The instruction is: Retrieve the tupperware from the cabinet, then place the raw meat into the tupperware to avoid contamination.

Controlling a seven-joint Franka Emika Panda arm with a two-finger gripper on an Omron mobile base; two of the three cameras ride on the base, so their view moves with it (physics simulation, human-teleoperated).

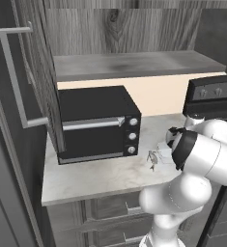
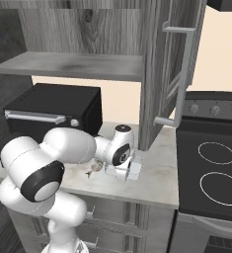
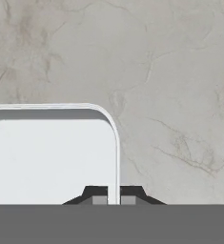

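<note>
My gripper is shut on the right wall of the tupperware, a clear whitish box whose rim runs between the two fingertips. In the right base view the tupperware hangs from my gripper low at the marble counter; I cannot tell whether it rests on it. The raw meat lies on the counter just left of my hand, a small streaked lump in front of the oven's right corner. The cabinet stands open above, its door swung out.
A black toaster oven sits at the back left of the counter. A black stove adjoins the counter on the right. The open cabinet door and its bar handle hang over the counter's back right.
</note>
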